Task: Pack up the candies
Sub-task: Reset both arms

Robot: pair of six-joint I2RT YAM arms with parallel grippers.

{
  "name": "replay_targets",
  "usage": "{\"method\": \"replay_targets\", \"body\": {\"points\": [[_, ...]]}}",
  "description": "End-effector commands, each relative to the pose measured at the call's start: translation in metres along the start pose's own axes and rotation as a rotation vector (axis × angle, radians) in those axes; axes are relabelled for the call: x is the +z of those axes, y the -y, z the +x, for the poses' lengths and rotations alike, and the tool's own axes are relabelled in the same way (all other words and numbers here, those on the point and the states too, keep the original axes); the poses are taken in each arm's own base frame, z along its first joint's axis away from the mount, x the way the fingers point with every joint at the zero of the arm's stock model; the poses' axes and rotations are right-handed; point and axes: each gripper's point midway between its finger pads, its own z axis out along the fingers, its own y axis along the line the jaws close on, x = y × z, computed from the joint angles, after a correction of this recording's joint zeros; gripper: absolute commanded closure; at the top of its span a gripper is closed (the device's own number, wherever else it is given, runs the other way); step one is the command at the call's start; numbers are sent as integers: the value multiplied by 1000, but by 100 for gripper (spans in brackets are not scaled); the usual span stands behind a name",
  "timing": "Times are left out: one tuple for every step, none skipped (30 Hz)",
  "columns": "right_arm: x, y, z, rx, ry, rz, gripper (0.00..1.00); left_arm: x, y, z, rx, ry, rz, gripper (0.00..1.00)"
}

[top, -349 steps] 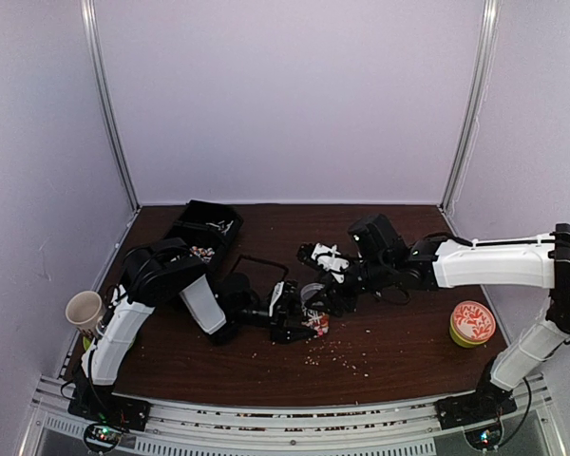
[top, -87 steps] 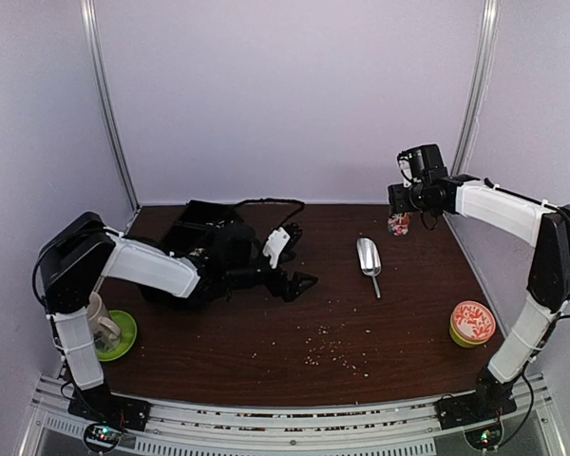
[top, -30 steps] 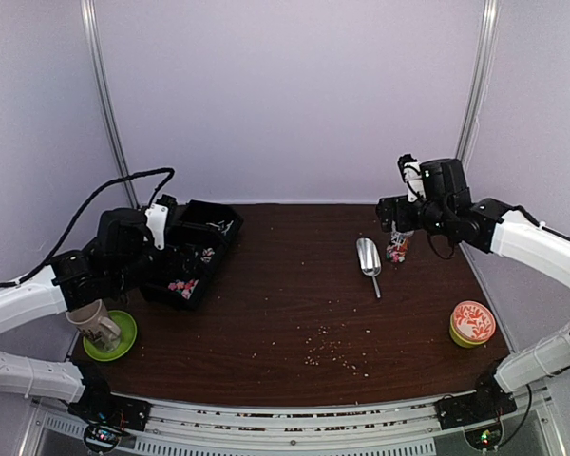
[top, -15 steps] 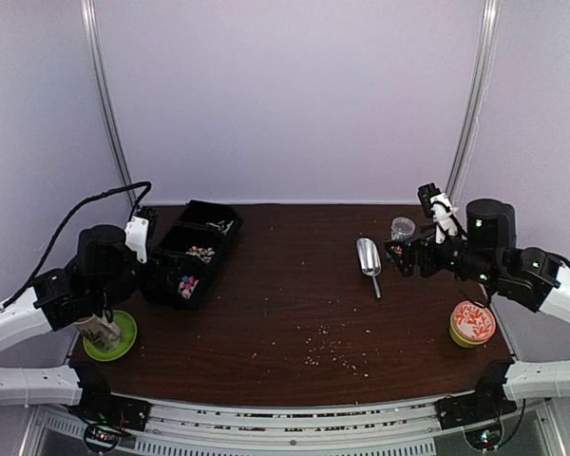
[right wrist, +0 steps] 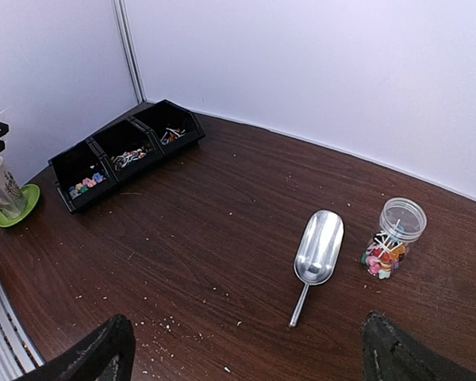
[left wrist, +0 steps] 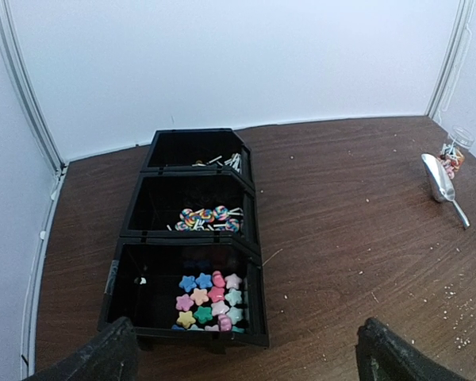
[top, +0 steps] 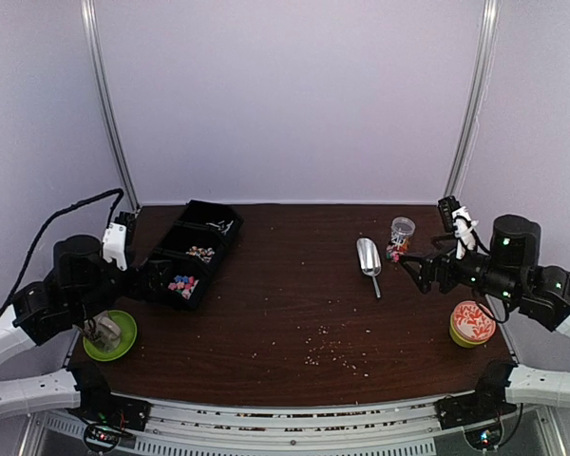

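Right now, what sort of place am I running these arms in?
Most likely a robot test booth, not a kitchen or shop: plain white walls enclose a dark wooden table, with staged props on it: a black three-bin tray of candies, a metal scoop, a small jar.

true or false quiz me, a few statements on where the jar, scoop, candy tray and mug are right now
The jar stands upright with candies inside. True.
The right gripper holds the scoop. False: it is open and empty; the scoop lies on the table beside the jar.
Star candies lie in the tray compartment nearest the left arm. True.
The mug lies on its side. False: it stands upright on a green saucer.
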Motion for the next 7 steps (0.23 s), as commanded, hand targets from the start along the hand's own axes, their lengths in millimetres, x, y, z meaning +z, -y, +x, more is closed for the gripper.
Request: {"method": "replay_targets", "body": {"points": [[-3, -1, -1, -17, 19, -6, 1, -5, -9, 1, -16, 17, -28, 2], [-3, -1, -1, -19, 18, -8, 1, -5, -9, 1, -17, 19, -32, 2], [-3, -2, 0, -19, 15, -8, 1, -6, -10, 0, -19, 24, -34, 2], [-2, -1, 0, -19, 12, -4, 1, -7, -11, 0, -19, 28, -37, 2], [-1, 0, 1, -20, 7, 0, 0, -7, -12, 0, -19, 29, -43, 2], [0, 0, 1, -21, 2, 0, 1, -7, -13, 0, -19, 30, -45, 2], [0, -1, 1, -23, 2, -1, 0, -7, -13, 0, -18, 31, -46, 2]]}}
